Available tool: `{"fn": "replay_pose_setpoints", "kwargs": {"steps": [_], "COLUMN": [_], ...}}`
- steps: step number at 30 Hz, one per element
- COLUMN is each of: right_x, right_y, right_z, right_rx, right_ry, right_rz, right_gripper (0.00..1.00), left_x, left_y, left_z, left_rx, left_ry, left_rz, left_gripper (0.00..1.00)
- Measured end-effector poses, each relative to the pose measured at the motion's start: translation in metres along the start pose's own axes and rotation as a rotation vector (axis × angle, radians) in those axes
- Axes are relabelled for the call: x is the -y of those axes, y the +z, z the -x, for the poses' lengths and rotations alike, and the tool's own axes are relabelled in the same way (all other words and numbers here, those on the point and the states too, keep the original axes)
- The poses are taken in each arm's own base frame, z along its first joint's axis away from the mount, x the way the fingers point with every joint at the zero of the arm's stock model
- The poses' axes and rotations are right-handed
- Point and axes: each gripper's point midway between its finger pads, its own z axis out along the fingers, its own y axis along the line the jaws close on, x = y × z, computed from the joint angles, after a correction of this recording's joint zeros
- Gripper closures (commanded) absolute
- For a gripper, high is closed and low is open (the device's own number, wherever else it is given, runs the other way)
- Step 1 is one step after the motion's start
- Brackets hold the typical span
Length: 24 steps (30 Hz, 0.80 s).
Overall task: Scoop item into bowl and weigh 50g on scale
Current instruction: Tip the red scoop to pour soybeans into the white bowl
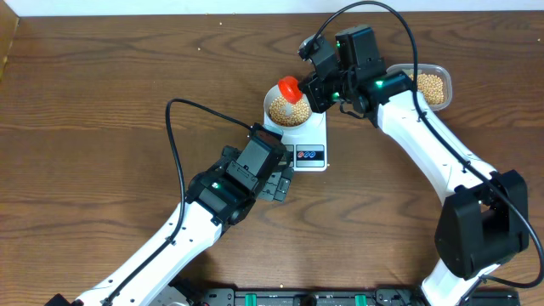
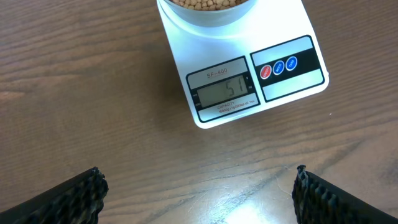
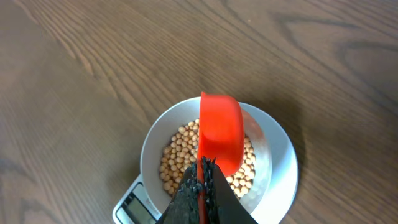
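Left side first: your left claw point(image 2: 199, 198) hangs released, fingers spread wide with nothing between them, well above the worktop point(image 2: 74, 93) just in front of the scale point(image 2: 180, 50). Its wrist camera looks straight at the display point(image 2: 225, 93), which shows what looks like 51 (the digits are faint, so read them again before you trust them). Moving right, the bowl point(image 3: 277, 146) sits on the scale's platform, roughly centred, with the beans point(image 3: 177, 155) covering its bottom in a shallow heap. Directly above it your right claw point(image 3: 200, 177) is clenched on the handle of the red scoop point(image 3: 221, 130). The scoop's long axis runs from the claw out across the middle of the bowl, cup end farthest from the fingers. Whether any beans remain in the cup cannot be told from here. Farthest right, the clear tub point(image 1: 429, 85) with the bean supply lies just behind the right forearm, well apart from the left arm. The right arm is the nearer one to both bowl and tub, so any correction falls to it. Judgement: the weight seems at or a touch over target, so the pour looks essentially done. If you trim, the beans lie straight below the scoop, so dip down and draw back toward the claw. A tilt now risks adding more.
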Motion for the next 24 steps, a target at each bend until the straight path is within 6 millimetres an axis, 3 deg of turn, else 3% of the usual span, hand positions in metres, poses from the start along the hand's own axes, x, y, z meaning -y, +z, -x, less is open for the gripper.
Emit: {"fn": "replay_pose_setpoints", "kwargs": {"steps": [11, 24], "right_x": [0.008, 0.000], "right_y": [0.020, 0.024], "right_z": [-0.019, -0.019], "right_rx": [-0.060, -0.064], "right_ry": [0.008, -0.012], "right_rz": [-0.025, -0.026], "right_gripper": [0.99, 0.99], "left_x": [0.000, 0.000], "left_y": [0.000, 0.000], "left_z": [0.000, 0.000], "left_rx": [0.000, 0.000], "left_ry": [0.000, 0.000], "left_rz": [0.000, 0.000], "left_gripper": [0.02, 0.02]}}
